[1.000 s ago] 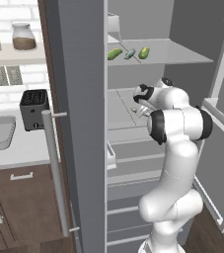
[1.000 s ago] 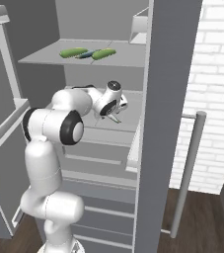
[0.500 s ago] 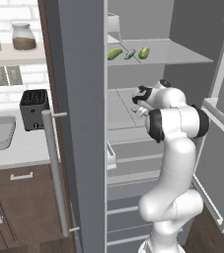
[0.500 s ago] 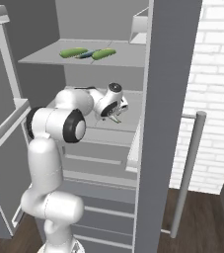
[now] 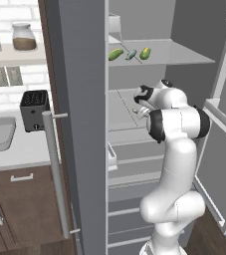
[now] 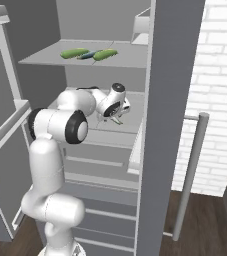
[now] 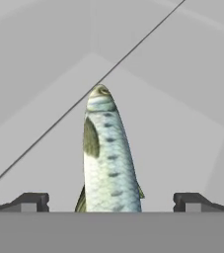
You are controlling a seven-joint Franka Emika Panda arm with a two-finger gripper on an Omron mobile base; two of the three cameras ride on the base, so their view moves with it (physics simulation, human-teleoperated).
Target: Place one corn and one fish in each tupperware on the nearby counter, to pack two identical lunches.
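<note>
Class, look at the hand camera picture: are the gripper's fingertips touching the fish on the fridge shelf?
Apart. In the hand view the gripper stands open, and bare shelf shows between each of the fingertips and the fish lying midway.

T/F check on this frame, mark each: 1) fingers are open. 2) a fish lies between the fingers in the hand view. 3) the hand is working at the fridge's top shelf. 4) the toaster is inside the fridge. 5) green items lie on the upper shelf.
1) True. In the hand view the gripper has its fingers set wide apart.
2) True. The fish lies lengthwise between them on the shelf floor, not clamped.
3) False. The hand is at the shelf below the upper shelf.
4) False. The toaster stands on the counter outside, left of the fridge door.
5) True. Green items lie on the upper shelf; their exact kind is hard to tell.
</note>
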